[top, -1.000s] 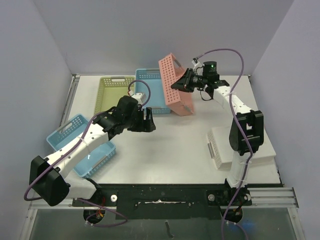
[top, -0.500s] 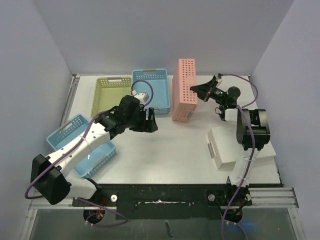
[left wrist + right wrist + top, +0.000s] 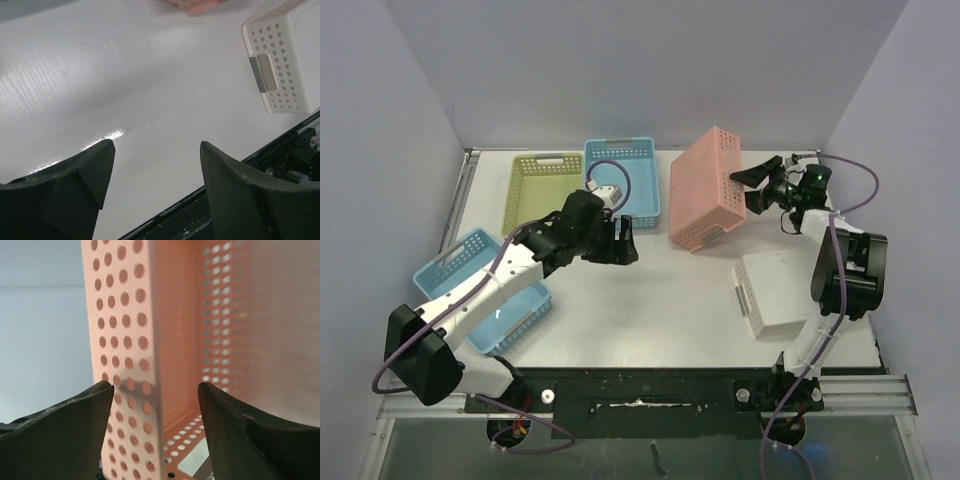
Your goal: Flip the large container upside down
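Observation:
The large container, a pink perforated basket [image 3: 703, 188], sits tilted at the back of the table with its solid bottom facing up and left. Its lower edge rests on the table. My right gripper [image 3: 752, 186] is open just right of it. In the right wrist view the pink basket [image 3: 130, 315] fills the frame, and one wall edge stands between the spread fingers of my right gripper [image 3: 155, 385] without being pinched. My left gripper [image 3: 625, 238] hangs open over bare table, left of the basket. In the left wrist view nothing lies between the fingers of the left gripper [image 3: 156, 142].
A green basket [image 3: 545, 185] and a blue basket [image 3: 620, 178] stand at the back left. Another blue basket [image 3: 485, 290] lies under the left arm. A white basket [image 3: 785, 290] lies upside down at the right, also seen as the white basket [image 3: 285, 55] in the left wrist view.
My right gripper has opened and let go of the pink basket. The basket has tipped from standing on its edge to leaning bottom-up. The right arm drew back to the right.

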`<action>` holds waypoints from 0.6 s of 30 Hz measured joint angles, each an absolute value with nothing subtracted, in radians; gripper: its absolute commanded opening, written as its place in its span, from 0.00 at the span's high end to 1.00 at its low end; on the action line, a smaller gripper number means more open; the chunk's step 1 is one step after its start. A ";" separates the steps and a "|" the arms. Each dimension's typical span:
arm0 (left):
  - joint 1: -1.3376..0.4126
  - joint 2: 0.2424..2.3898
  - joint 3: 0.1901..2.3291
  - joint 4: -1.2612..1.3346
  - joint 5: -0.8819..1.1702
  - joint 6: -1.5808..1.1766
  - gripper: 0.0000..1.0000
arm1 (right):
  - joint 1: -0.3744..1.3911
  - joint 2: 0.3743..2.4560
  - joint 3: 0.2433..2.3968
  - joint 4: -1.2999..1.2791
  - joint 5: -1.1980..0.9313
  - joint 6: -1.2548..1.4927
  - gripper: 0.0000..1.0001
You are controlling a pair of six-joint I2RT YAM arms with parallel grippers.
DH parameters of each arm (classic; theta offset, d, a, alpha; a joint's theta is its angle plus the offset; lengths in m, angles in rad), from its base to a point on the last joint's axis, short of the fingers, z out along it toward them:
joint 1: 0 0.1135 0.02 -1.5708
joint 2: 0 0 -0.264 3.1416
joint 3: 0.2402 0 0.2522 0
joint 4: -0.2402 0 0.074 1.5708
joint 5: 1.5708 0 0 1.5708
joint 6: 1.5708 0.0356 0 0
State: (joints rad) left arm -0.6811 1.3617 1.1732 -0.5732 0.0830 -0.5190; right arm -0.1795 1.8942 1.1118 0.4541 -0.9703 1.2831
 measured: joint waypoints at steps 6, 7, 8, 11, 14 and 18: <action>-0.699 1.370 1.179 -0.573 0.082 -0.519 0.32 | -0.184 1.848 1.258 -0.045 -0.757 0.915 0.10; -0.701 1.372 1.179 -0.573 0.082 -0.519 0.32 | -0.184 1.845 1.273 -0.104 -0.721 0.874 0.08; -0.702 1.374 1.179 -0.573 0.082 -0.520 0.32 | -0.183 1.843 1.287 -0.160 -0.685 0.836 0.06; -0.706 1.375 1.179 -0.573 0.083 -0.520 0.32 | -0.172 1.838 1.332 -0.319 -0.544 0.737 0.03; -0.706 1.382 1.192 -0.574 0.083 -0.521 0.31 | -0.137 1.814 1.379 -0.433 -0.375 0.660 0.01; -0.705 1.385 1.206 -0.573 0.076 -0.536 0.31 | -0.054 1.745 1.404 -0.507 -0.208 0.597 0.01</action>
State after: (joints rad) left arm -0.7048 1.3849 1.2057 -0.5728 0.0761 -0.5358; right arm -0.0540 1.7454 1.4040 -0.5068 -0.2081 0.5968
